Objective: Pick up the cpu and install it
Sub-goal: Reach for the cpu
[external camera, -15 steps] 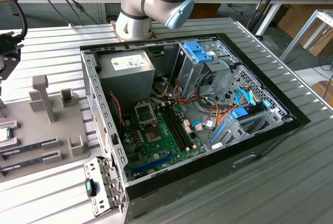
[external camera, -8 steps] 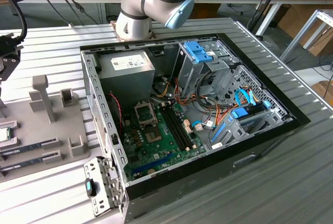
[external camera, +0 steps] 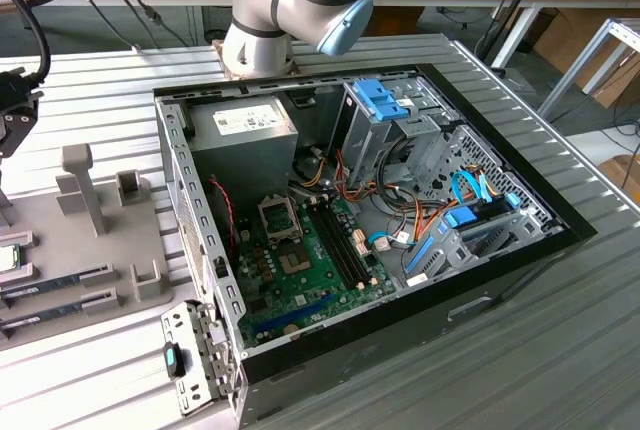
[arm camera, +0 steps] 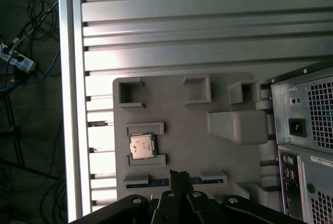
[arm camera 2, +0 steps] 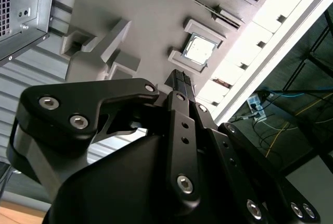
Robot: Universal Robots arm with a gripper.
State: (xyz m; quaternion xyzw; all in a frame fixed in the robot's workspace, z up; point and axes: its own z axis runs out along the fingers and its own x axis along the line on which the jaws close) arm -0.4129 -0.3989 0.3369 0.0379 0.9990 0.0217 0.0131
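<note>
The cpu [arm camera: 141,146] is a small silver square chip with a thin green rim. It lies flat in a bracketed pocket of the grey fixture plate [arm camera: 187,130], and in the exterior view the cpu [external camera: 8,258] sits at the far left edge. My gripper [arm camera: 179,175] hovers above the plate, a short way to one side of the chip, shut with nothing between its fingers. In the second wrist view the gripper [arm camera 2: 180,79] stands just short of the cpu [arm camera 2: 199,50]. The motherboard's open socket [external camera: 277,216] sits inside the computer case [external camera: 500,260].
Memory sticks [external camera: 55,278] lie in slots on the fixture plate [external camera: 110,250], beside upright grey posts [external camera: 82,185]. A grey power supply [external camera: 243,135], drive cages [external camera: 385,125] and loose cables crowd the case. The arm's black wrist [external camera: 15,115] hangs over the ribbed table's left end.
</note>
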